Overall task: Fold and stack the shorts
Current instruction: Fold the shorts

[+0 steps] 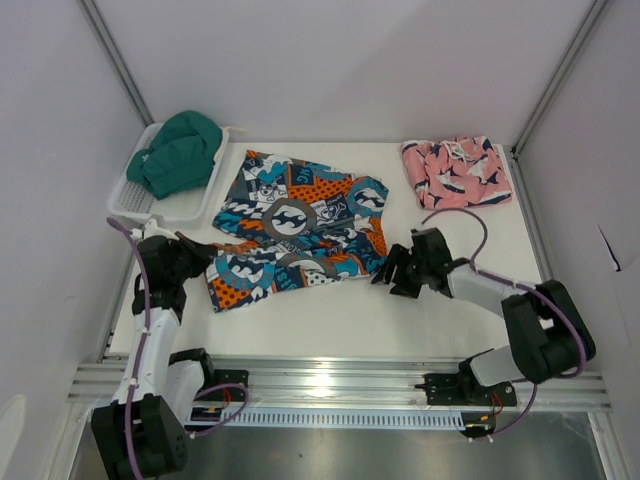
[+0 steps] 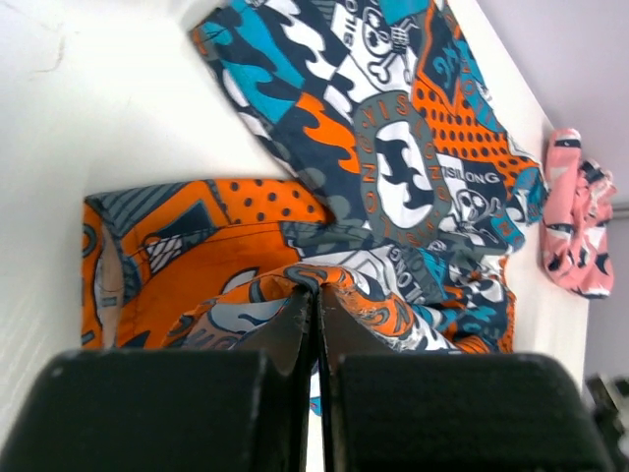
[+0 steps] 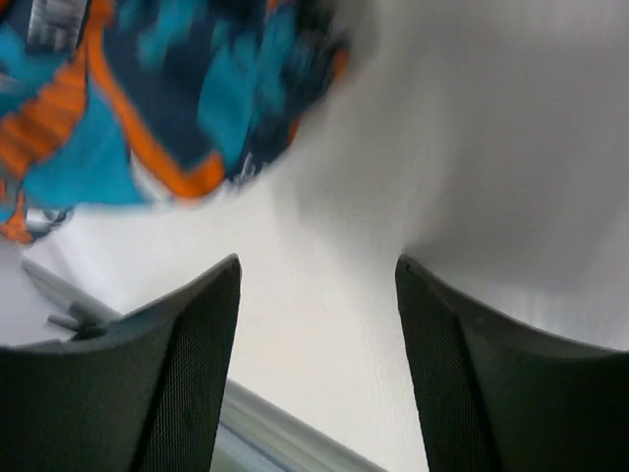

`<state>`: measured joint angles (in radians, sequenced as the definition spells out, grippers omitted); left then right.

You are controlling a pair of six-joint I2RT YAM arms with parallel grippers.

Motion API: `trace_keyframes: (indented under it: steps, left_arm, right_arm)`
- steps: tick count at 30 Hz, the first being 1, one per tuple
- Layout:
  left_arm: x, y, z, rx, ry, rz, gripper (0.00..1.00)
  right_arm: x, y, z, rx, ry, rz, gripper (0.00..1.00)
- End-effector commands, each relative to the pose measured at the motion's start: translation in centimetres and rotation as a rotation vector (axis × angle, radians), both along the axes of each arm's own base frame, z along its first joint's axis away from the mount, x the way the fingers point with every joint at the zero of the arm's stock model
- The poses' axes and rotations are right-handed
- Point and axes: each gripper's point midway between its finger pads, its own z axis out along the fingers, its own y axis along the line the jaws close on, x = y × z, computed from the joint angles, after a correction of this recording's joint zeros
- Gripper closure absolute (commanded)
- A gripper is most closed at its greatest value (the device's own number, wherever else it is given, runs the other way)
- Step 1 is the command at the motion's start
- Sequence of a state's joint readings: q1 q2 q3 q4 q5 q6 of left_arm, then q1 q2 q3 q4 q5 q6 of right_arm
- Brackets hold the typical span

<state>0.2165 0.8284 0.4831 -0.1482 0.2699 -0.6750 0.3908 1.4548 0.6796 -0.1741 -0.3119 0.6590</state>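
Note:
The patchwork shorts [image 1: 300, 225] in teal, orange and navy lie spread on the white table, partly folded at the near left. My left gripper [image 1: 200, 252] is shut on a fold of these shorts [image 2: 324, 187] at their near-left corner; its tips [image 2: 316, 290] pinch the cloth. The pink shark-print shorts [image 1: 456, 171] lie folded at the far right, also in the left wrist view [image 2: 578, 211]. My right gripper [image 1: 392, 272] is open and empty just right of the patchwork shorts' near-right corner [image 3: 147, 108], above bare table [image 3: 316, 264].
A white basket [image 1: 140, 195] at the far left holds a green garment [image 1: 180, 150]. White walls enclose the table on three sides. A metal rail [image 1: 330, 380] runs along the near edge.

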Motion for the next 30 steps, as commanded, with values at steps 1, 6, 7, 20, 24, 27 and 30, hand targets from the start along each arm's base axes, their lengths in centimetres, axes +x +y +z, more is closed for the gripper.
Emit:
trace_keyframes:
  steps: [1,6,7,20,24,27,30]
  left_arm:
    - [0.4,1.4,-0.5,0.006,-0.050,0.085,1.00]
    - [0.8,1.8,-0.8,0.028,-0.103,0.105,1.00]
    - [0.8,2.0,-1.2,0.031,-0.099,0.108,1.00]
    - [0.9,2.1,-3.4,0.050,-0.099,0.104,1.00]
    - [0.9,2.2,-3.4,0.054,-0.098,0.107,1.00]
    - [0.9,2.2,-3.5,0.052,-0.092,0.106,1.00]
    - [0.9,2.2,-3.4,0.050,-0.092,0.105,1.00]
  right_arm:
    - [1.1,2.4,3.7,0.197,-0.141,-0.211,0.33]
    - [1.6,0.8,3.3,0.199,-0.215,-0.476,0.45]
    - [1.7,0.9,3.3,0.207,-0.208,-0.485,0.47]
    - [4.5,4.7,-0.4,0.285,-0.085,-0.531,0.59]
    - [4.9,5.1,-1.6,0.313,-0.067,-0.556,0.52]
    - [5.4,5.2,-2.2,0.331,-0.065,-0.582,0.50]
    - [5.9,4.9,-2.6,0.341,-0.077,-0.620,0.50]
